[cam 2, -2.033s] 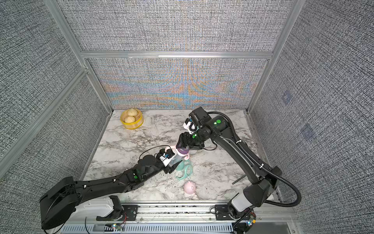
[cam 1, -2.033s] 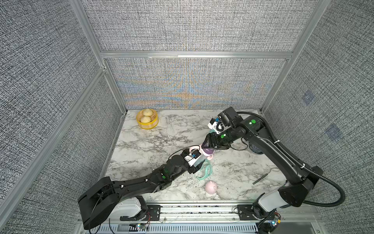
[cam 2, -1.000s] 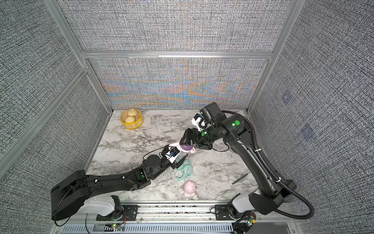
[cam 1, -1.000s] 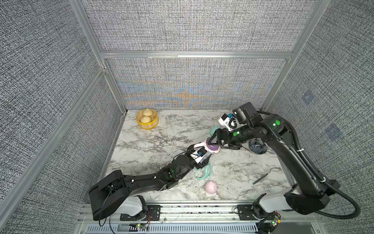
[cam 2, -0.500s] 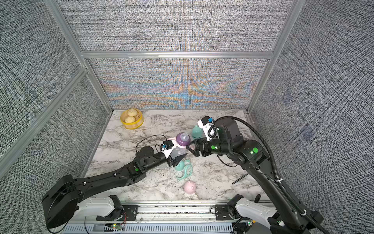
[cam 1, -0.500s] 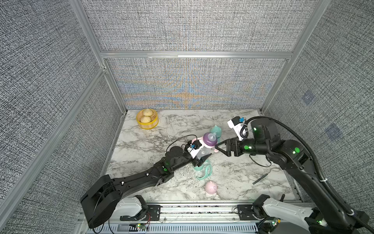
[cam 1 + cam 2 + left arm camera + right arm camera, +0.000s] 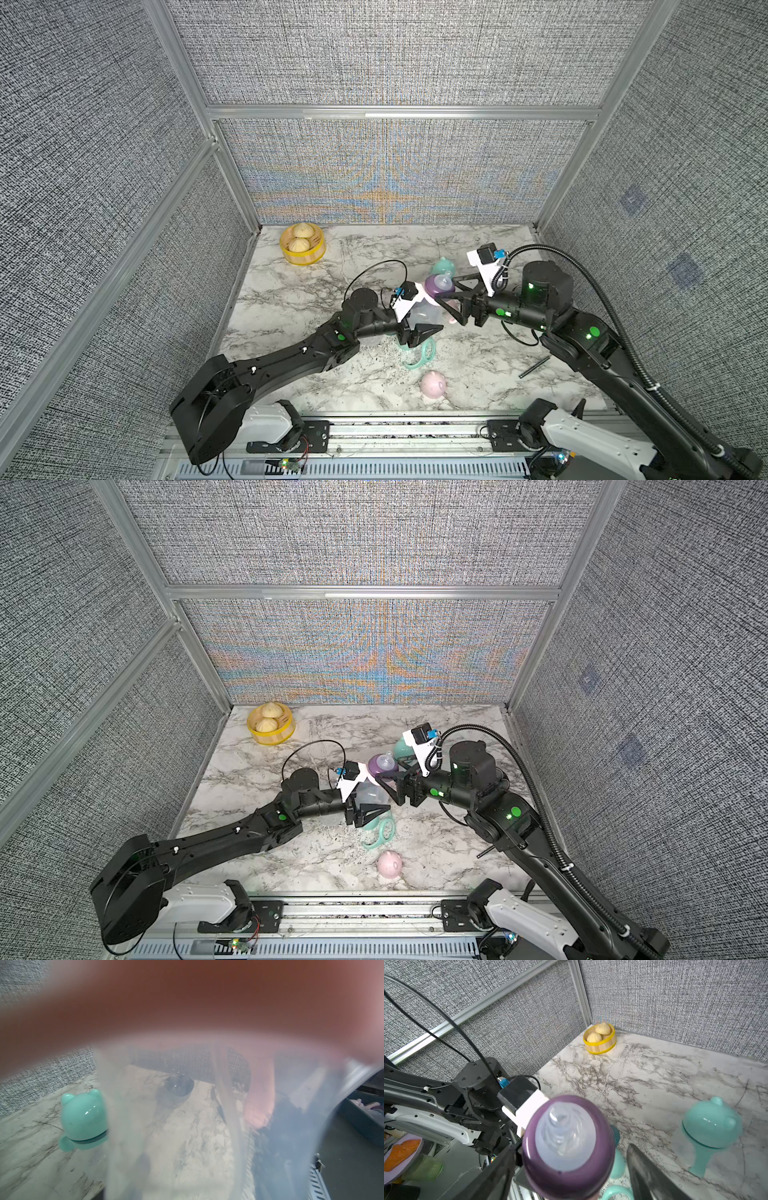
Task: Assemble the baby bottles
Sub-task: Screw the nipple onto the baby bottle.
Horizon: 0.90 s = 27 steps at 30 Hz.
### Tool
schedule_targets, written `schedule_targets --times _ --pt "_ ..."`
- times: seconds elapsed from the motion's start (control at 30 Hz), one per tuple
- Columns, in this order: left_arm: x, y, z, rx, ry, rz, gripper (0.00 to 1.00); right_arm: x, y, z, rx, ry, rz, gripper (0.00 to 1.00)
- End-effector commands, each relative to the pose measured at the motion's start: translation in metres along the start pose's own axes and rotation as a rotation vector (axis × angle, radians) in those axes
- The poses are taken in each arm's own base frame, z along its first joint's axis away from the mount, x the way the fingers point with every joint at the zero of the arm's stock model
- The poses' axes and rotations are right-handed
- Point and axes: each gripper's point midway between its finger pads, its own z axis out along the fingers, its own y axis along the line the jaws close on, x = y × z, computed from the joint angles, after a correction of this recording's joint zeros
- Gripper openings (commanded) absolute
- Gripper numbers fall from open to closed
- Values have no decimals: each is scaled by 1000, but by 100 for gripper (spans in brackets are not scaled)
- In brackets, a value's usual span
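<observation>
While near upright, nipple skyward, clear bottle [image 7: 420, 312] within left tool [image 7: 428, 322] pinch; right tool [image 7: 446, 290] spread around purple collar [image 7: 435, 286].

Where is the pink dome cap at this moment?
In both top views the pink dome cap lies on the marble table near its front edge, just in front of the mint handle.

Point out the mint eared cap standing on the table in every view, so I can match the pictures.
Top view: mint eared cap stands behind the purple-collared bottle.
Top view: cap there too, partly hidden by the right arm's camera mount.
Left wrist: cap sharp beside the blurred bottle.
Right wrist: cap standing apart from the bottle.
Shared landmark: yellow basket; absent from the left wrist.
</observation>
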Motion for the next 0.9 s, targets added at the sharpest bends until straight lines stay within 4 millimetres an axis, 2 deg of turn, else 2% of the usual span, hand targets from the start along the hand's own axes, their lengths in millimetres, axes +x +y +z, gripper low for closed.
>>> schedule_targets --times 0.0,0.3,0.57,0.77,0.87 --pt "-8 -7 1 49 -19 -10 0 -19 5 2 -21 -80 -44 84" --pt "-9 -8 4 64 -16 -19 0 -7 -1 11 -15 -58 -37 82" --pt "-5 -7 5 67 -4 -24 0 -7 -3 11 -7 -78 -36 80" --pt "-4 -7 5 64 -2 -23 0 -7 -5 13 1 -78 -30 74" --pt "-3 -6 5 57 -1 -21 0 -5 -7 16 4 -71 -20 67"
